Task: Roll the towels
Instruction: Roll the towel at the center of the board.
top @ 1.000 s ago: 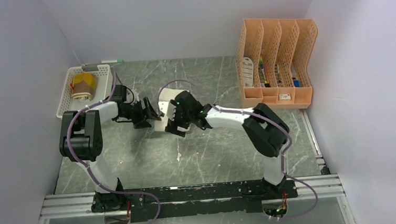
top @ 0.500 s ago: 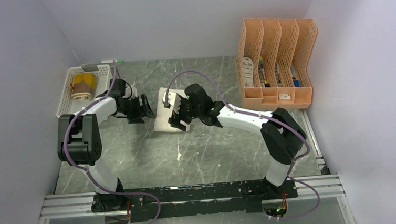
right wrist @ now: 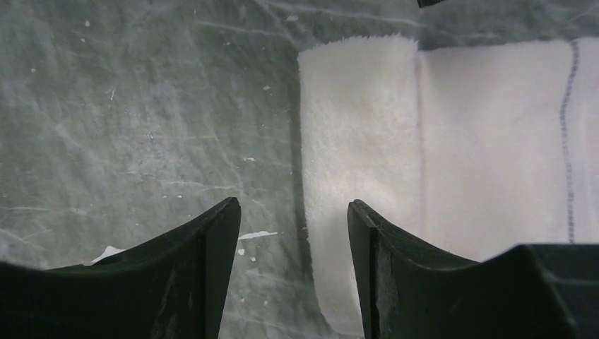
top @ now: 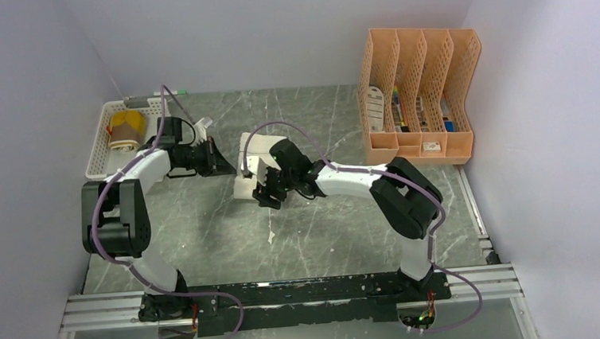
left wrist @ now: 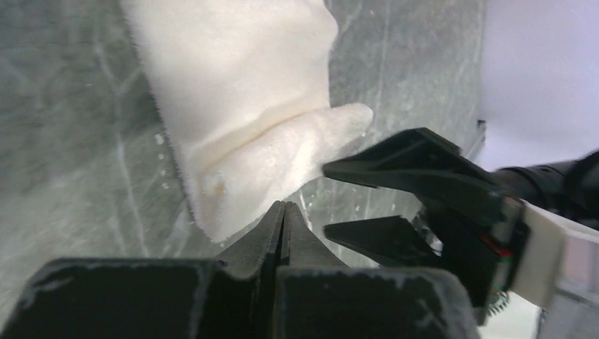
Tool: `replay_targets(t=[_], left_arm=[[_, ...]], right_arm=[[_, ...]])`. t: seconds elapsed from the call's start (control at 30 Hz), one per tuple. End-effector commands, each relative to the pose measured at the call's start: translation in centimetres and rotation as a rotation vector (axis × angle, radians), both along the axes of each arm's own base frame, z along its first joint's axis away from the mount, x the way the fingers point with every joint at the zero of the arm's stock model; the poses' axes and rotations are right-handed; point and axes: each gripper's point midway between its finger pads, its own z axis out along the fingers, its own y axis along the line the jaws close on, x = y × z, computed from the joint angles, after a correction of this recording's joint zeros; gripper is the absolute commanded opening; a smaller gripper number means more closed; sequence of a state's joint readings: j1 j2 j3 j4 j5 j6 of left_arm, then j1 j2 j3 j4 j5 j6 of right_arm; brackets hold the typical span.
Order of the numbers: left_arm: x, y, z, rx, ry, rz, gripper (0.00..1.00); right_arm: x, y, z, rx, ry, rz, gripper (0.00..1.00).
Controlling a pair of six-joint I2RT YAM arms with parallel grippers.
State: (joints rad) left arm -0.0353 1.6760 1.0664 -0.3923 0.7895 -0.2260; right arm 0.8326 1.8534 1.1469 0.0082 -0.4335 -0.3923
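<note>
While the plain cream-white terry towel (top: 248, 163) lies mid-table on the grey marbled tabletop (top: 325, 231), its roll looks barely begun: one thick fold along the edge nearest the right arm, rest flat.

Left gripper (left wrist: 284, 212): jaws pressed together, tips near the towel's left edge (no cloth visible between them, can't tell if a few fibres are nipped).

Right gripper (right wrist: 291, 205): jaws apart, straddling the fold's outer edge, one finger over bare stone, the other over cloth, nothing clamped.

The mustard-yellow and brown towel (top: 125, 127) sits as a roll in the white mesh basket (top: 98, 158) at far left, so I'd call that one done.

My read for this step:
- Both ends of the fold must advance together, or the roll cones.
- Left should reopen and take the fold's full thickness, not fluff.
- Right should drop until one finger slides under the fold, then close.
- Roll toward the flat part with light tension and tight turns.
</note>
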Motion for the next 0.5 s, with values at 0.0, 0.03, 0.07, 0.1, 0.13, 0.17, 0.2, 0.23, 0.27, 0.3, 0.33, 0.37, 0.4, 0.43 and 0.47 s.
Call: replay_targets(t=[0.0, 0.03, 0.07, 0.1, 0.13, 0.17, 0.2, 0.23, 0.27, 0.3, 0.33, 0.37, 0.4, 0.43, 0.47], left_arm=[[-0.7, -2.2, 0.8, -0.183, -0.008, -0.115, 0.07], [-0.7, -2.3, 0.7, -0.2, -0.001, -0.12, 0.07], [-0.7, -2.5, 0.6, -0.214, 0.005, -0.125, 0.07], [-0.8, -2.6, 0.5, -0.224, 0.01, -0.129, 0.07], [-0.8, -2.7, 0.3, -0.228, 0.019, -0.131, 0.07], [-0.7, -2.6, -0.1, -0.221, 0.03, -0.125, 0.07], [-0.7, -2.6, -0.7, -0.215, 0.045, -0.12, 0.07], [-0.7, -2.5, -1.2, -0.211, 0.059, -0.117, 0.07], [-0.7, -2.5, -1.8, -0.204, 0.075, -0.113, 0.07], [-0.6, -2.4, -2.3, -0.197, 0.087, -0.11, 0.07], [-0.6, -2.4, -2.9, -0.191, 0.099, -0.108, 0.07], [-0.6, -2.4, -3.3, -0.186, 0.111, -0.106, 0.07], [-0.5, -2.4, -3.8, -0.179, 0.117, -0.105, 0.07], [-0.4, -2.5, -4.1, -0.174, 0.126, -0.105, 0.07], [-0.4, -2.5, -4.5, -0.171, 0.136, -0.104, 0.07]], right_arm=[[0.5, 1.1, 0.0, 0.015, 0.005, 0.013, 0.58], [0.6, 1.2, -0.2, 0.014, 0.008, 0.015, 0.57], [0.7, 1.3, -0.3, 0.012, 0.009, 0.016, 0.58], [0.8, 1.3, -0.5, 0.007, 0.01, 0.015, 0.58], [0.9, 1.4, -0.7, 0.003, 0.011, 0.014, 0.58], [0.9, 1.5, -0.8, 0.001, 0.012, 0.015, 0.57], [1.0, 1.5, -0.9, 0.0, 0.012, 0.016, 0.58], [1.1, 1.5, -1.0, 0.002, 0.012, 0.013, 0.57], [1.1, 1.6, -1.0, 0.005, 0.009, 0.014, 0.58], [1.2, 1.6, -1.1, 0.003, 0.009, 0.011, 0.59], [1.3, 1.7, -1.0, 0.003, 0.003, 0.009, 0.6], [1.5, 1.6, -1.1, -0.001, -0.005, 0.005, 0.61], [1.7, 1.6, -1.2, -0.007, -0.016, 0.005, 0.62], [1.9, 1.6, -1.3, -0.016, -0.026, 0.002, 0.63], [2.1, 1.5, -1.4, -0.025, -0.033, 0.002, 0.63]])
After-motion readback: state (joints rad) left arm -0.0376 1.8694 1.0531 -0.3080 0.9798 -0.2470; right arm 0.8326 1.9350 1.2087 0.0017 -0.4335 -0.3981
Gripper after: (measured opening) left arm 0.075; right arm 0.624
